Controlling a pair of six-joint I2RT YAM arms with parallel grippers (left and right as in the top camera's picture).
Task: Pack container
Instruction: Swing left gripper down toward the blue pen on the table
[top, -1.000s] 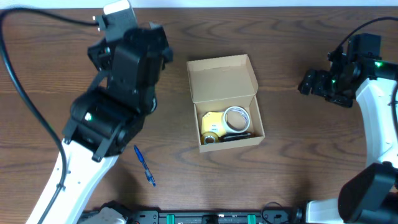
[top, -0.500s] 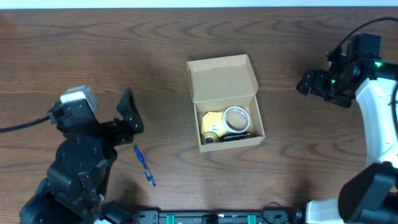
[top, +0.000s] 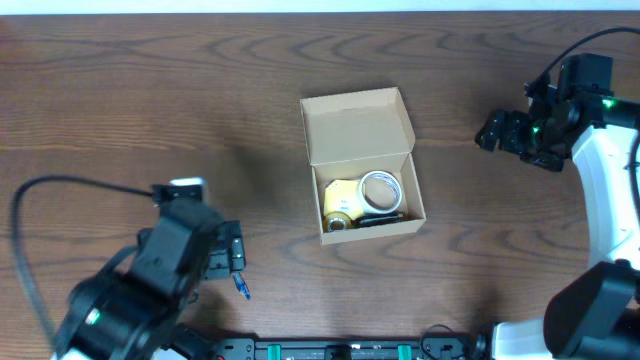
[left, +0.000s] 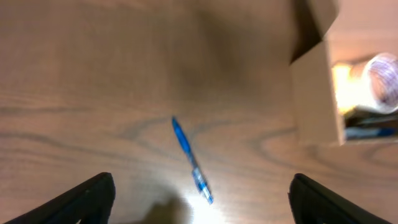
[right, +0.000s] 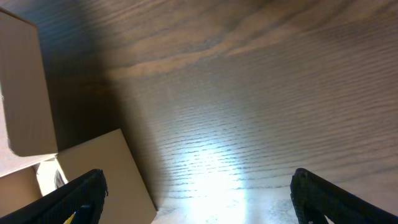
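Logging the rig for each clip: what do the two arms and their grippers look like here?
Left arm: bulky black housings, a green light, a white block on top, a looping black cable. Right arm: white links, black joints, green lights, a thin black cable. The left gripper and right gripper have black fingers.

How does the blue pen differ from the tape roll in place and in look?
The blue pen lies on the bare table, outside the container; the tape roll sits inside the container. The pen is thin, straight and blue; the tape roll is round and pale, with a hollow middle. The pen lies below the open left end effector; the tape roll has no end effector over it. Neither is held.
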